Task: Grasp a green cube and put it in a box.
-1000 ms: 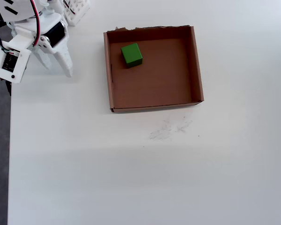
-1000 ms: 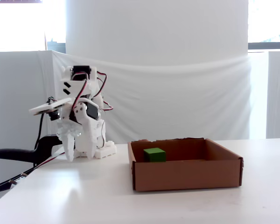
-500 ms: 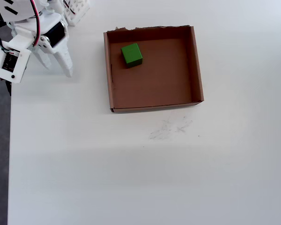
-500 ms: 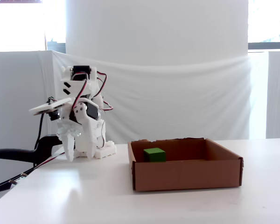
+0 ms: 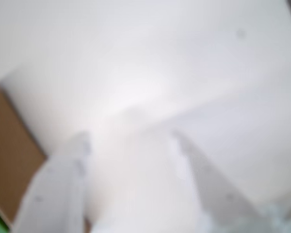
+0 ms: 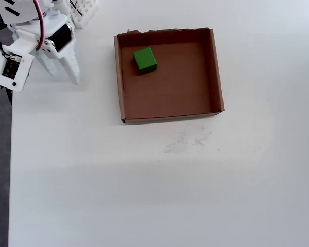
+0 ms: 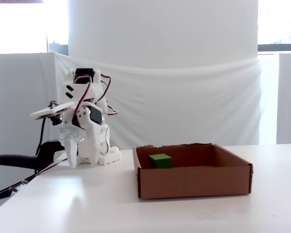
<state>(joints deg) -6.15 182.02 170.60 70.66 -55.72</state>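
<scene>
Green cube sits on the floor of the box, toward its upper-left corner in the overhead view. Box centre-top of frame on white desk. Hand at upper left, well apart from box, fingers spread, empty.

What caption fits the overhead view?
Small bright-green cube sits in the shallow brown cardboard box, near its upper-left corner; the white arm's claw is open, empty, left of the box.
</scene>
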